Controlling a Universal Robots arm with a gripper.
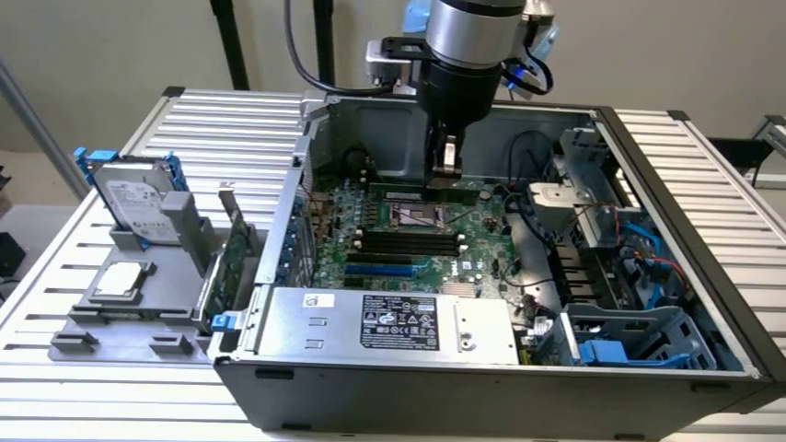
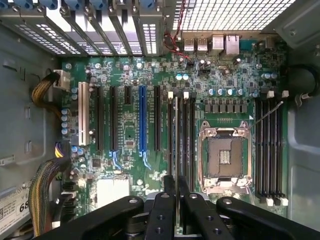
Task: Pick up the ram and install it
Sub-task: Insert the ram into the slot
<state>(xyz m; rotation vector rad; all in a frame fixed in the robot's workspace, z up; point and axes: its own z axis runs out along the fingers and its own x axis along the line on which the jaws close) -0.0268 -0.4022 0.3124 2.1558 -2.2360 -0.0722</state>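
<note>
Hanging over the open computer case [image 1: 687, 304], the gripper [image 1: 447, 175] is being seen in the exterior view with its fingers clamped on the ram [image 1: 433, 192], a thin green stick lying level well above the motherboard [image 1: 368, 230]. The ram is being held at the near side of the CPU socket [image 1: 424, 218], high above the board, over the memory slots. Nearer the camera than the socket, a bank of black memory slots [image 1: 406, 244] is being shown. The power supply [image 1: 393, 322] is sitting at the case's near edge. Outside the case, towards the exterior view's left, a hard drive [image 1: 138, 207] and an expansion card [image 1: 231, 253] are standing in a grey holder [image 1: 129, 322].

Looking down from the wrist view, the ram [image 2: 176, 135] is being seen edge-on as a thin line, gripped between the two black fingers [image 2: 169, 187]. It is running lengthwise over the memory slots [image 2: 187, 140] just beside the CPU socket [image 2: 225, 157], lined up with them. It is not touching a slot. More memory slots [image 2: 270, 150] are lying on the socket's other side.
</note>
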